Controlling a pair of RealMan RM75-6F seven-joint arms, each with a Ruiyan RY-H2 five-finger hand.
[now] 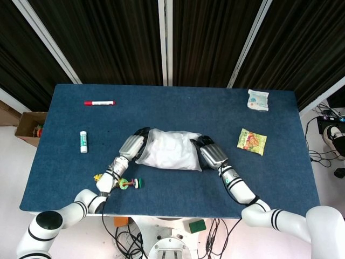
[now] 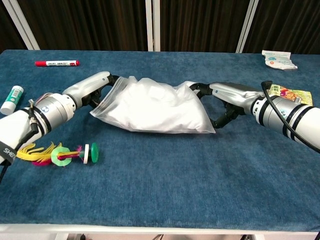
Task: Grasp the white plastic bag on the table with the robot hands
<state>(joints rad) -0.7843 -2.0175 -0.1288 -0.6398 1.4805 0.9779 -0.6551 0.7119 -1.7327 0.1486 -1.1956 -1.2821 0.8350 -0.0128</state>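
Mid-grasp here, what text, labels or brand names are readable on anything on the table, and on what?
Nothing can be quoted; every print is too small or blurred.
Red marker: dark print on its white label, unreadable.
White-and-green tube: no legible text.
White packet: coloured print, unreadable.
Yellow snack packet: graphics only, blurred.
White plastic bag: no print visible.
Left arm cuff: small white letters, illegible.
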